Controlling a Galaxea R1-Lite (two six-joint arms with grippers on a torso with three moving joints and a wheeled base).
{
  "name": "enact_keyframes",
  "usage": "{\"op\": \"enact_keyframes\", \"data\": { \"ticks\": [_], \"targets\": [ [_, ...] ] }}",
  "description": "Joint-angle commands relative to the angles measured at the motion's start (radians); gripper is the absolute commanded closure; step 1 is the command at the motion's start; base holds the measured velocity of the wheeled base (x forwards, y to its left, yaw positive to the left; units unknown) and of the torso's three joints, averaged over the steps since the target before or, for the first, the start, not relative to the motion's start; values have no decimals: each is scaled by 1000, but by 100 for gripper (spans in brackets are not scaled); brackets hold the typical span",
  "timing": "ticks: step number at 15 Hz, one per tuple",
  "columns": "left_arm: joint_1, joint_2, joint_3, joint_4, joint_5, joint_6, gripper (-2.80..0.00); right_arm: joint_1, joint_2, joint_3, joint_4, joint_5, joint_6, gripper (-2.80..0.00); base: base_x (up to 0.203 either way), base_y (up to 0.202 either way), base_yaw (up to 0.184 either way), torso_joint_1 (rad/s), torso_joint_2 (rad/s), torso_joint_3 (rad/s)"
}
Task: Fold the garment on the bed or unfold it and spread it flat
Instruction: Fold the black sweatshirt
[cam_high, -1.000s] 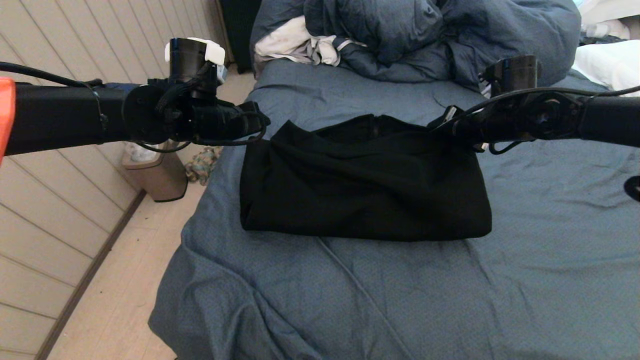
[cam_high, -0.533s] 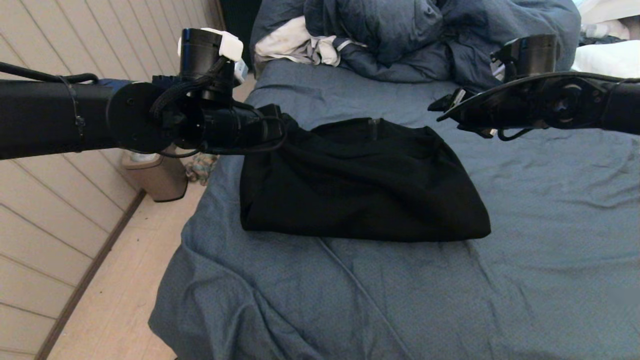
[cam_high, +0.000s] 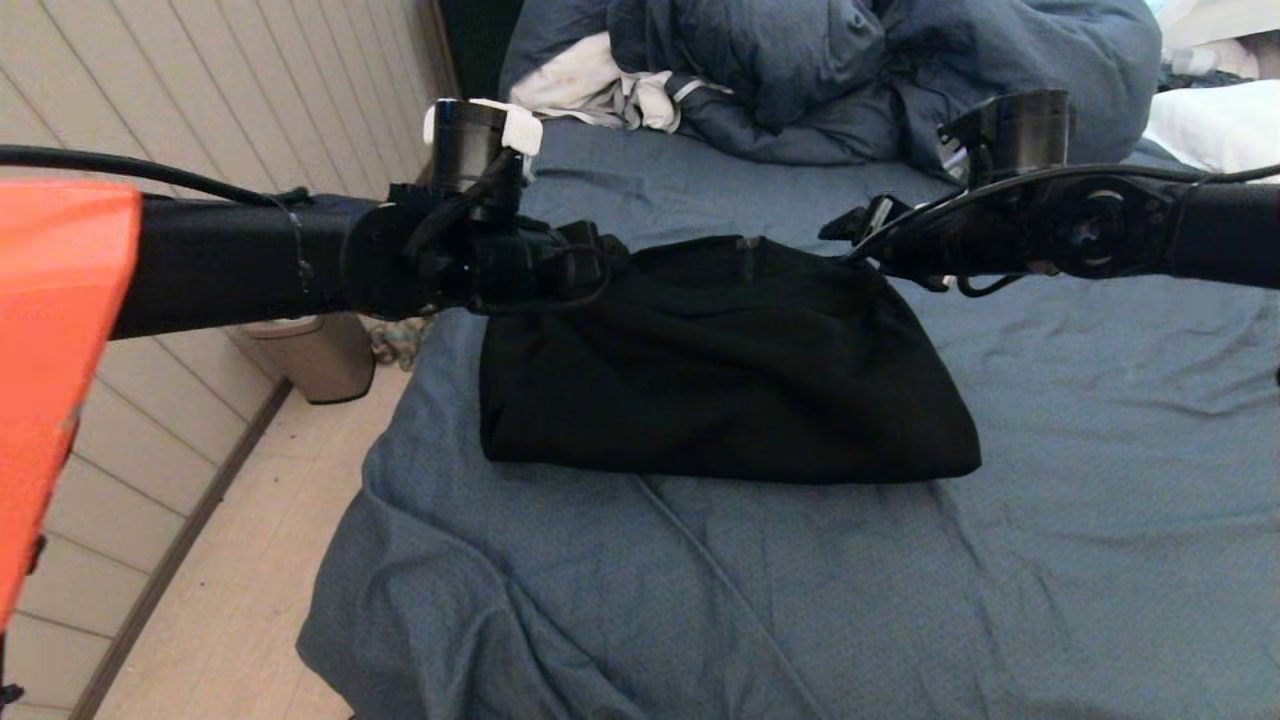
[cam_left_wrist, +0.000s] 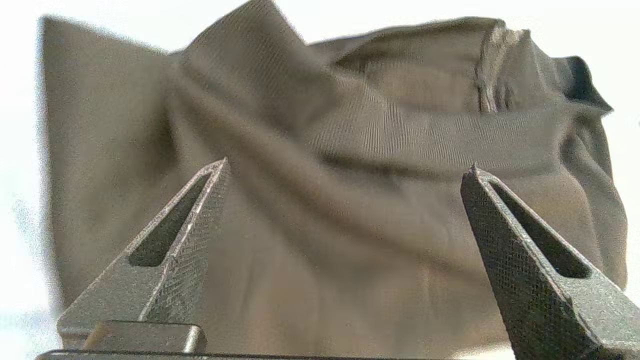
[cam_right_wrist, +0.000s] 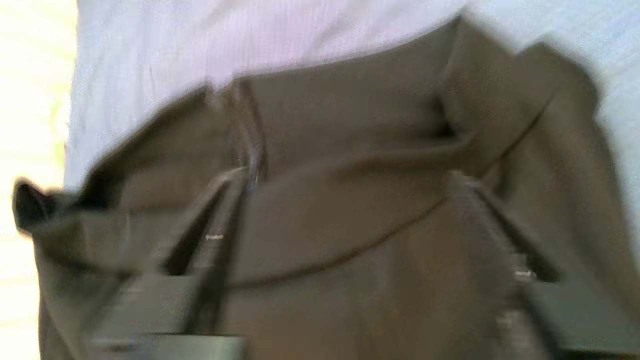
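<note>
You have the garment (cam_high: 720, 370) lying folded into a wide bundle across the middle of the bed (cam_high: 700, 600), its zipper edge turned toward the far end. Expect thick, soft, floppy cloth: it will sag and drag rather than hold a shape, and the stacked layers may separate if you pinch only the top 1. Take it at the 2 far corners, gathering all layers.

Your left tool (cam_left_wrist: 345, 175) hovers at the far left corner with its fingers spread wide, nothing between them. Your right tool (cam_right_wrist: 345, 180) is over the far right corner, fingers also apart and empty.

Beyond the garment, the puffy duvet (cam_high: 860, 70) and a white-grey cloth (cam_high: 590, 85) are heaped at the far end; keep any spreading short of them. The bin (cam_high: 310, 355) on the floor stands well clear.
</note>
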Motion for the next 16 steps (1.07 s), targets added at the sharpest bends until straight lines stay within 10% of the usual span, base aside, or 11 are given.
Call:
{"op": "enact_keyframes", "data": {
  "ticks": [1, 2, 3, 16],
  "targets": [
    [0, 88, -45, -11, 7, 33, -280, 25, -19, 34, -3, -1, -4, 0, 0, 0, 0, 0, 0, 0],
    [0, 87, -45, -17, 11, 38, -280, 25, -19, 36, -2, -1, -7, 0, 0, 0, 0, 0, 0, 0],
    [0, 86, -44, -25, 16, 39, 0, 26, -21, 39, -3, -1, -6, 0, 0, 0, 0, 0, 0, 0],
    [-50, 292, -54, -284, 96, 267, 0, 46, 7, 84, -18, -3, -20, 0, 0, 0, 0, 0, 0, 0]
  ]
}}
